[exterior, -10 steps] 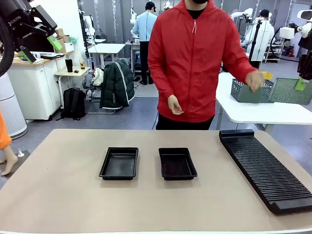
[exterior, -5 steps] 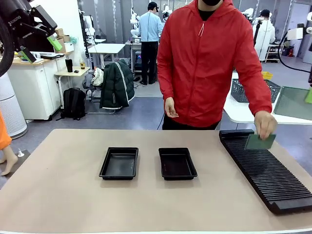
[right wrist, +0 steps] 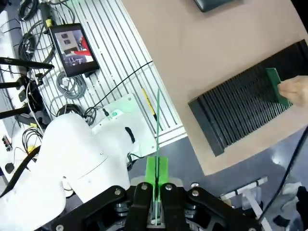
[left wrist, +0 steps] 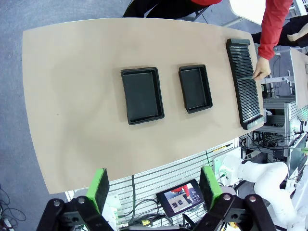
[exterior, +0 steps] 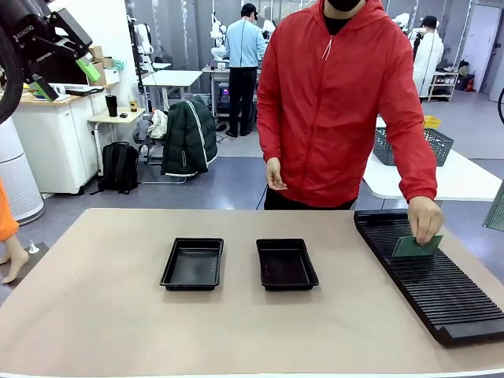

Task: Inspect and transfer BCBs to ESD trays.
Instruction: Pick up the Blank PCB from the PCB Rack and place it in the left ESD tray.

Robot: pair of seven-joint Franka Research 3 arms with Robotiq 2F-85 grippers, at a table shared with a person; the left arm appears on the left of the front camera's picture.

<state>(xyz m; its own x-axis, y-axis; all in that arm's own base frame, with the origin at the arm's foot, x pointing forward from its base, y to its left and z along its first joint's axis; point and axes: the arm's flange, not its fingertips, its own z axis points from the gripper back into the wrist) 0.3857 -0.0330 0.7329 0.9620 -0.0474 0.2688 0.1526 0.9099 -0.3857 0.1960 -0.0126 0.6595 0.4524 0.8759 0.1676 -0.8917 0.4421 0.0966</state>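
Observation:
Two ESD trays [exterior: 193, 264] [exterior: 287, 264] lie bare side by side mid-table, the same two trays [left wrist: 142, 95] [left wrist: 195, 88] in the left wrist view. The person's hand [exterior: 425, 216] holds a green BCB [exterior: 417, 246] on edge against the black slotted rack [exterior: 429, 272]. My left gripper [exterior: 67, 79] hangs open high at the upper left, well above the table, its own fingers [left wrist: 98, 190] spread with nothing between them. My right gripper [right wrist: 157, 179] is shut on a thin BCB [right wrist: 158, 125] seen edge-on, out past the rack's near end [right wrist: 211, 130].
A grey mesh basket [exterior: 413, 146] stands on the white table behind the person. The rack [left wrist: 245, 82] runs along the table's right side. A sliver of grey-green board [exterior: 498, 206] shows at the front view's right edge. Cables and a small screen [right wrist: 72, 45] lie below the table edge.
The person's hand brought a green board from the mesh basket down onto the rack. The board held at the right has slid down and almost out of the front view.

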